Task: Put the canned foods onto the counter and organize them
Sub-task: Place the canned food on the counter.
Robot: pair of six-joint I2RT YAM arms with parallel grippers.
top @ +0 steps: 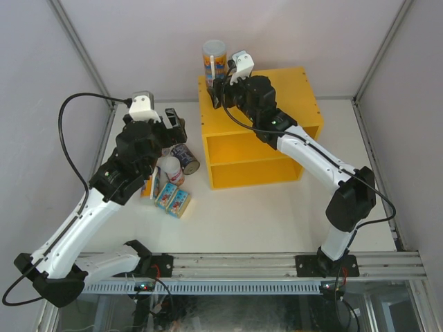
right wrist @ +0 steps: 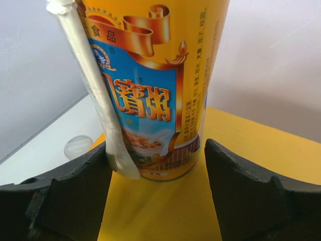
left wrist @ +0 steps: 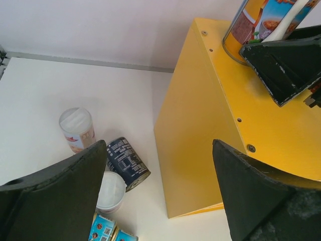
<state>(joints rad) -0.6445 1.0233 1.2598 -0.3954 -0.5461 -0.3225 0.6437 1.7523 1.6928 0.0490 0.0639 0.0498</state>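
The right tool (right wrist: 156,148) brackets the glossy cylindrical orange-blue tube (right wrist: 150,75), upright on the smooth yellow box (right wrist: 241,150); whether it squeezes, I cannot tell. The left tool (left wrist: 159,144) gapes wide, empty, above the white bench (left wrist: 40,100).

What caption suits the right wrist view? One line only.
Right pincer flanks a tall orange-blue tube standing on the yellow counter, a white spoon along its side.
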